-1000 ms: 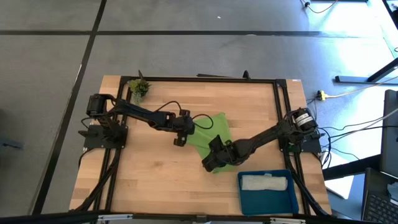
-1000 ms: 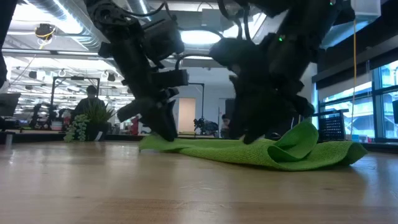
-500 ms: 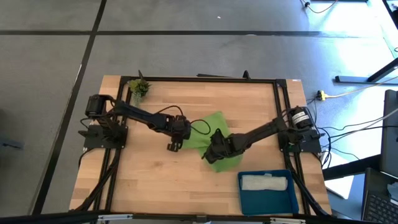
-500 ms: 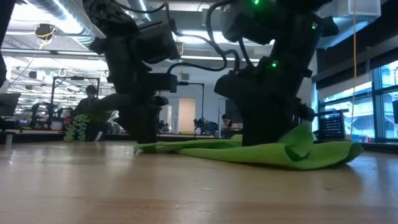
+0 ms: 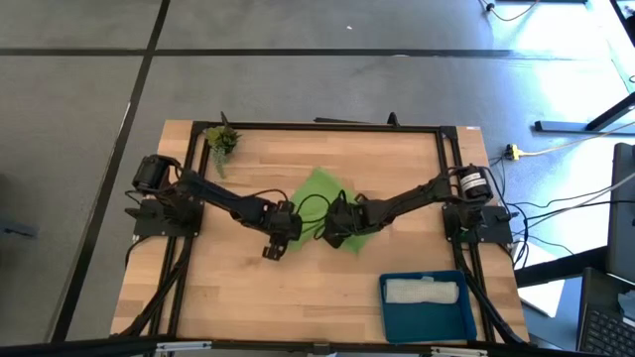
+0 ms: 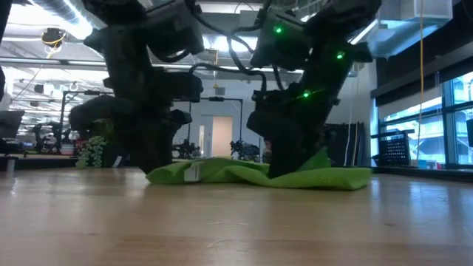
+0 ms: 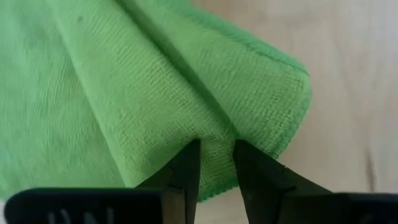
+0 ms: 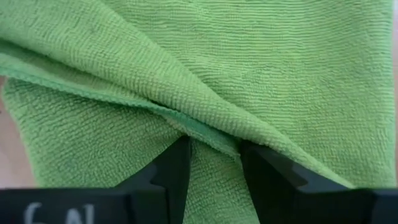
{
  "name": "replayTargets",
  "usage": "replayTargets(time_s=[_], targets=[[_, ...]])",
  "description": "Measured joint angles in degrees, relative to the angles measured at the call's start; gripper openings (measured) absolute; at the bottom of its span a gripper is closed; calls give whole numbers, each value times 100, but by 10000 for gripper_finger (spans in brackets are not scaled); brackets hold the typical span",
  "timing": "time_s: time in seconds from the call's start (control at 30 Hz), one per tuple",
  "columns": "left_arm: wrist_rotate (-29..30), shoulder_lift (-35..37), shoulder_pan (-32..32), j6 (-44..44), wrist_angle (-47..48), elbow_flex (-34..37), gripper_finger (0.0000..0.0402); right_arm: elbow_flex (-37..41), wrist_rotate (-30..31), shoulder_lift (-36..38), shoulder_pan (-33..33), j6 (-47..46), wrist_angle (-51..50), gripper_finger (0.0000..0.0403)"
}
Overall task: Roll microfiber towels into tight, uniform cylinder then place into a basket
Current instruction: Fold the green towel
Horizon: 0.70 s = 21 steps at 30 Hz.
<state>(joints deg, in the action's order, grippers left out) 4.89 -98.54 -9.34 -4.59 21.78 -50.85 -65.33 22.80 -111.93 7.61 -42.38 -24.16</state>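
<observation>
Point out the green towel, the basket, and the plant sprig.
green towel [image 5: 319,187]: high view, bare far part.
basket [image 5: 427,318]: high view, bare floor.
plant sprig [image 5: 220,139]: high view, leaves.

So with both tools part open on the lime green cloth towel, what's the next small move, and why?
Probably pinch, lift and draw the two edges apart to flatten the lime green microfiber towel. The left tool and right tool each stand part open at a fold, and the cloth lies bunched and creased on the wooden table, not yet rollable. The pale grey-white towel already sits in the teal-blue plastic basket.
</observation>
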Motion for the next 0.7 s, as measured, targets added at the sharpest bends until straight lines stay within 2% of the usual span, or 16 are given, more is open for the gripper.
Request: replayTargets(time_s=[0.17, 0.3, 0.43, 0.7], targets=[[74, 0, -249, 163, -3, 2, 92, 6, -42, -17, -224, 908, 453, 145], [733, 128, -450, 328, 102, 35, 92, -73, -30, -17, -261, 1294, 443, 145], [1153, 497, -574, 593, 291, 33, 92, -304, -11, -17, -226, 1564, 454, 145], [1296, 903, -1072, 567, 352, 22, 92, -957, 73, -15, 24, 1910, 221, 145]])
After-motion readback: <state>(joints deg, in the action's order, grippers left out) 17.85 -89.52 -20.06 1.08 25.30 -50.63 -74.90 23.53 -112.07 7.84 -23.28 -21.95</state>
